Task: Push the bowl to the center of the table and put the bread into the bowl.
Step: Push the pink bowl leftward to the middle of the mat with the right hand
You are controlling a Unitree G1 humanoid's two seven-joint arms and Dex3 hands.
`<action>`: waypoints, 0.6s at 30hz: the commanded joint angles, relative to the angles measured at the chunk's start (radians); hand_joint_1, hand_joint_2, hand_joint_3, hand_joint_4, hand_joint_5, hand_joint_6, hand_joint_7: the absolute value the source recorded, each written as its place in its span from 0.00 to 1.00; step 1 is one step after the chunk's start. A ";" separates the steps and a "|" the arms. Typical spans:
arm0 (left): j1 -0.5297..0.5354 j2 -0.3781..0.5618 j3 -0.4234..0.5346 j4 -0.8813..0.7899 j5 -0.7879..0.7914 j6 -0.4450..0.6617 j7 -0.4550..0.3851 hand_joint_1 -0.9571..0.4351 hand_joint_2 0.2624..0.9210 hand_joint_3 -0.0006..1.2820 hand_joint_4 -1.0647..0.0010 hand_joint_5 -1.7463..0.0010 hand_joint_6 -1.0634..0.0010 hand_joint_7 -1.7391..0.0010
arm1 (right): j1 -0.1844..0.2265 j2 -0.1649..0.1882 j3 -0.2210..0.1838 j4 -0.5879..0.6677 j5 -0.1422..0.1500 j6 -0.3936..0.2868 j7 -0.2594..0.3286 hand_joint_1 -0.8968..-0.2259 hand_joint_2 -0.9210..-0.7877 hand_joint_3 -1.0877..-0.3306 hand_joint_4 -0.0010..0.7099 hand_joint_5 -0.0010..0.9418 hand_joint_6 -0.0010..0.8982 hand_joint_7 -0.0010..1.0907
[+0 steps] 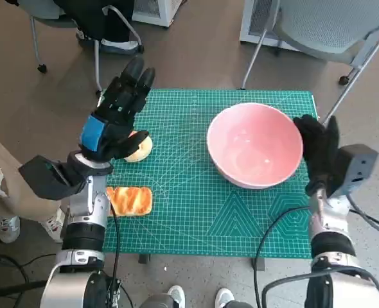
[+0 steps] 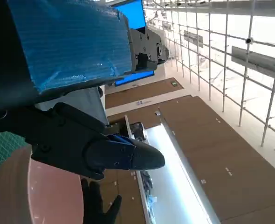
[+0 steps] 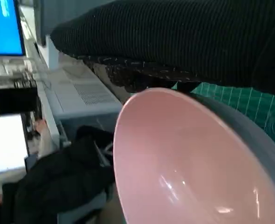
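A pink bowl [image 1: 254, 145] stands on the right half of the green mat [image 1: 196, 212]. My right hand [image 1: 318, 151], in its black glove, lies flat against the bowl's right rim, fingers stretched out and holding nothing. The right wrist view shows the bowl [image 3: 184, 172] filling the picture just below the glove. My left hand [image 1: 117, 112] hovers above the mat's left side with its fingers spread and empty. A round bread roll [image 1: 140, 147] peeks out from under it. A flat toasted bread slice [image 1: 130, 200] lies nearer the front left edge. In the left wrist view the bowl [image 2: 39, 196] is beyond the fingers.
Two chairs stand behind the table, one at the back left [image 1: 106, 25] and a grey one at the back right [image 1: 331, 25]. A person's leg [image 1: 0, 186] is close to the table's left side, and shoes [image 1: 176, 296] show at its front.
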 commanded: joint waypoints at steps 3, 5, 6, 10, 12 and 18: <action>0.010 0.004 -0.003 -0.024 -0.001 0.008 0.011 0.25 1.00 0.20 0.94 1.00 0.85 0.96 | -0.001 0.040 0.005 0.012 -0.012 0.013 -0.006 0.35 0.00 0.34 0.23 0.01 0.18 0.13; 0.011 0.004 -0.002 -0.026 -0.001 0.011 0.013 0.25 1.00 0.20 0.94 1.00 0.85 0.96 | -0.003 0.048 0.007 0.013 -0.014 0.012 -0.004 0.35 0.00 0.34 0.23 0.01 0.18 0.13; 0.011 0.004 -0.002 -0.026 -0.001 0.012 0.014 0.25 1.00 0.20 0.94 1.00 0.85 0.96 | -0.005 0.051 0.007 0.013 -0.014 0.013 -0.003 0.35 0.00 0.34 0.23 0.01 0.18 0.13; 0.011 0.003 -0.003 -0.030 -0.002 0.016 0.019 0.25 1.00 0.20 0.94 1.00 0.85 0.96 | -0.009 0.064 0.006 0.014 -0.017 0.013 0.004 0.33 0.00 0.35 0.23 0.01 0.18 0.13; 0.013 0.003 -0.002 -0.034 -0.002 0.019 0.022 0.25 1.00 0.19 0.94 1.00 0.85 0.95 | -0.011 0.071 0.006 0.014 -0.018 0.012 0.009 0.31 0.00 0.36 0.23 0.01 0.18 0.13; 0.016 0.003 -0.003 -0.042 -0.001 0.023 0.029 0.25 1.00 0.19 0.94 1.00 0.84 0.95 | -0.020 0.087 0.003 0.015 -0.018 0.013 0.023 0.25 0.00 0.41 0.25 0.01 0.18 0.13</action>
